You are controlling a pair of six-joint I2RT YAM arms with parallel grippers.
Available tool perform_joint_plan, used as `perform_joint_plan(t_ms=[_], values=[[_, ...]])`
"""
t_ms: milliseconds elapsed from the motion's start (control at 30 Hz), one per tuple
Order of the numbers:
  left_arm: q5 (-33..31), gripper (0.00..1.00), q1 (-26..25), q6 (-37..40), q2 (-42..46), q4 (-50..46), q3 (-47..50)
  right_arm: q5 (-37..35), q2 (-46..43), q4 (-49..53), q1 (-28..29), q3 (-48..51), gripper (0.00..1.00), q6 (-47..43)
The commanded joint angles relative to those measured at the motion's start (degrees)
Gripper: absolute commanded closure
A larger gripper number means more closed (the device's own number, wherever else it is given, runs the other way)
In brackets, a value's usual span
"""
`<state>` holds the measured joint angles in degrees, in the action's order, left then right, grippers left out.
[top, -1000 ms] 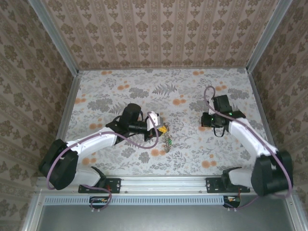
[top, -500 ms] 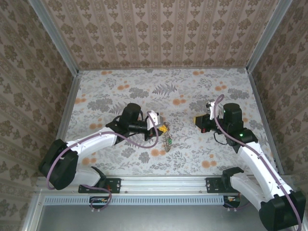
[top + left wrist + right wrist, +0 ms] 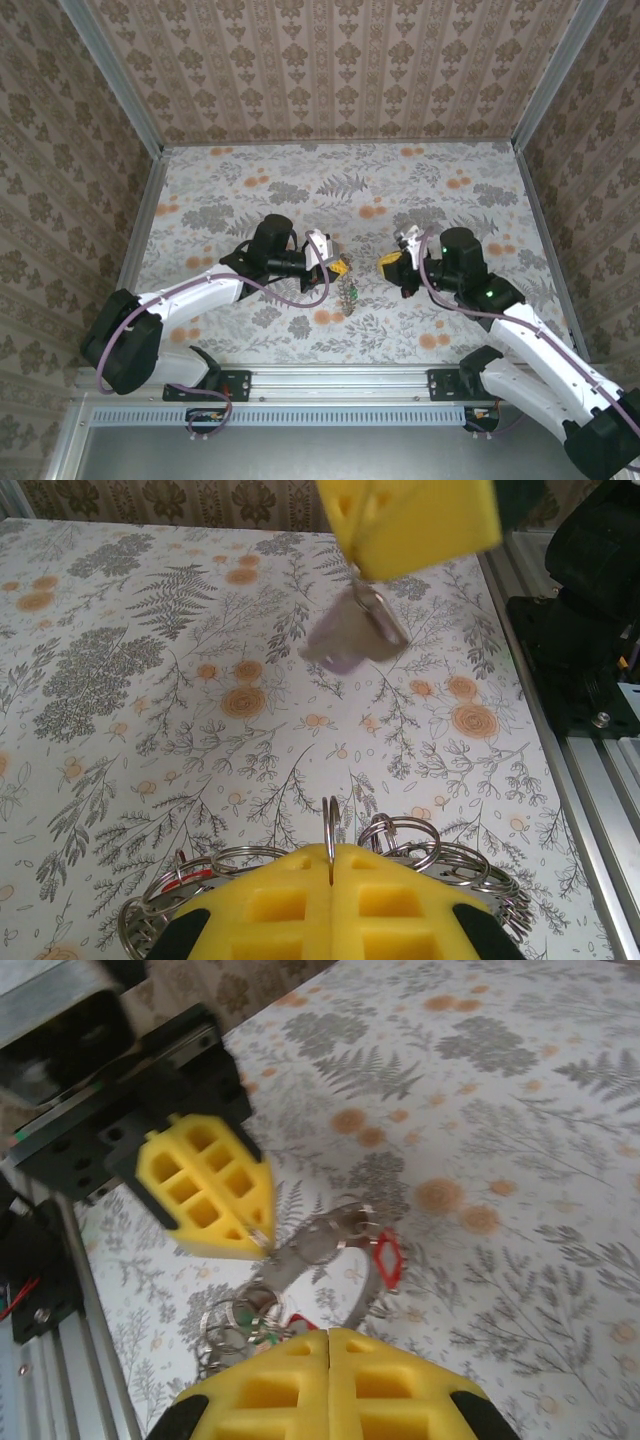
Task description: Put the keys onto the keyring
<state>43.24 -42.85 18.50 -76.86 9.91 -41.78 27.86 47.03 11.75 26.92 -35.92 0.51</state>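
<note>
My left gripper [image 3: 338,267] hovers mid-table, shut on a thin split ring of the keyring [image 3: 330,825]. Several small wire rings fan out round its yellow pads [image 3: 290,900]. The bunch hangs below it as a small dark cluster [image 3: 350,293]. In the right wrist view the left gripper [image 3: 262,1245] holds the grey keyring [image 3: 320,1243], with a red tag [image 3: 388,1260] and a green bit [image 3: 250,1312] on it. My right gripper [image 3: 390,267] is close to its right, pads together [image 3: 330,1335]. A grey key [image 3: 352,640] hangs from its tips [image 3: 365,575].
The table [image 3: 300,190] has a leaf-and-flower cloth and patterned walls on three sides. An aluminium rail [image 3: 340,378] runs along the near edge.
The right arm has swung left from the right side of the table to within a hand's width of the left gripper. The left arm and the bunch have stayed put.
</note>
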Motion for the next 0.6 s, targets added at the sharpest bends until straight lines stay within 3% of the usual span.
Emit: perform_joint_plan(t_ms=[0,200,567], values=[[1.58,1.0,-0.74,-1.76,1.01,3.7,-2.3,-3.28,1.0,-3.15,3.73,-0.99,1.0,-3.93],[1.27,1.0,-1.09,-2.5,0.81,4.52,-2.08,-4.07,5.7,-7.44,8.1,-2.26,1.0,-3.41],[1.26,1.0,-1.45,-2.79,0.07,4.48,-2.5,-4.72,9.8,-14.54,9.42,-2.44,1.0,-2.89]])
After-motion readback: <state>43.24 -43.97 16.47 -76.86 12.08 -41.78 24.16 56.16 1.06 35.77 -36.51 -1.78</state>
